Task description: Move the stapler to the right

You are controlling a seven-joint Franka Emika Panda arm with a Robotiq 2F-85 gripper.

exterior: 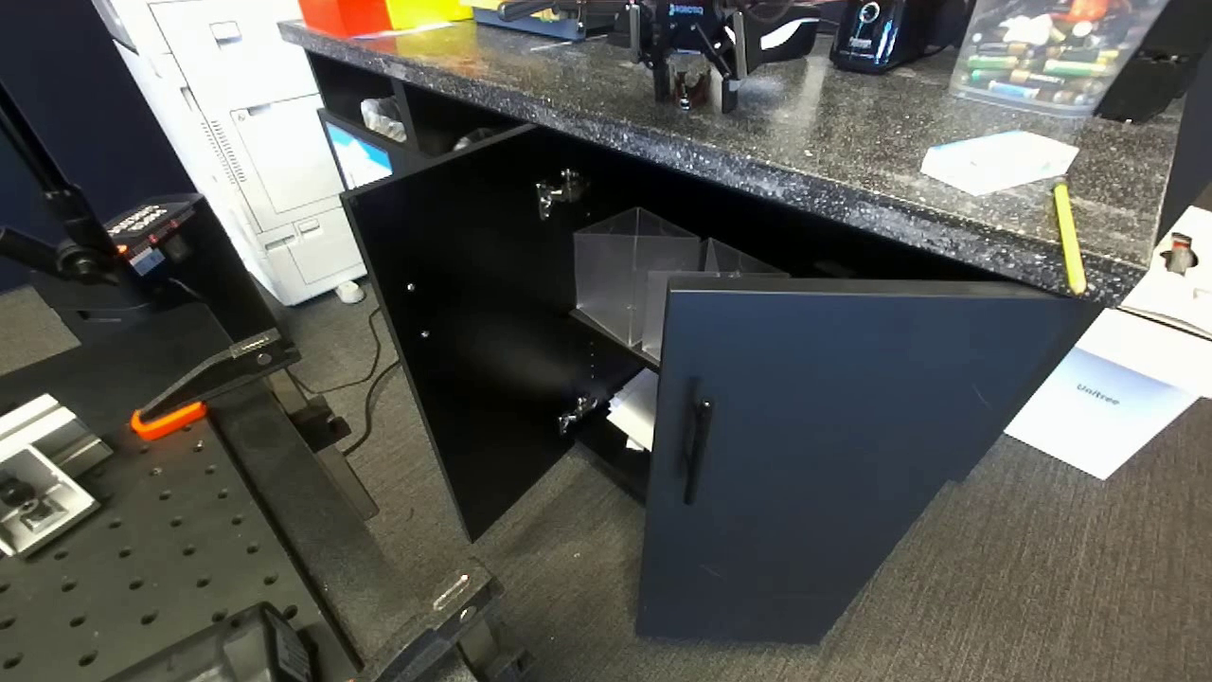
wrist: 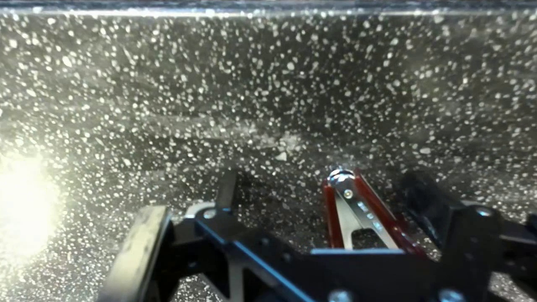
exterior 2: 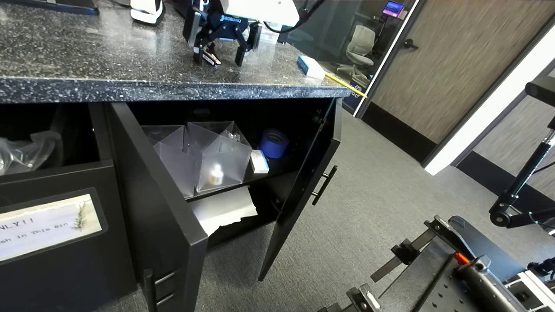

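Note:
The stapler is a small dark-red and silver V-shaped thing [wrist: 364, 205] on the speckled countertop [wrist: 260, 84]. In the wrist view it lies between my fingers, closer to the right finger, and its lower end is hidden behind the gripper body. My gripper [wrist: 323, 191] is open, with a wide gap on the stapler's left side. In both exterior views my gripper [exterior: 696, 92] [exterior 2: 219, 56] points down at the counter with its fingers apart. The stapler [exterior: 689, 91] [exterior 2: 211, 58] shows small between or beside the fingertips. I cannot tell whether the right finger touches it.
A white box [exterior: 999, 161] [exterior 2: 310, 67] and a yellow stick [exterior: 1068, 237] [exterior 2: 345, 84] lie near the counter's end. A clear bin of batteries [exterior: 1042, 66] stands behind them. Black devices [exterior: 876, 38] stand behind the gripper. Cabinet doors [exterior: 833, 455] hang open below the counter edge.

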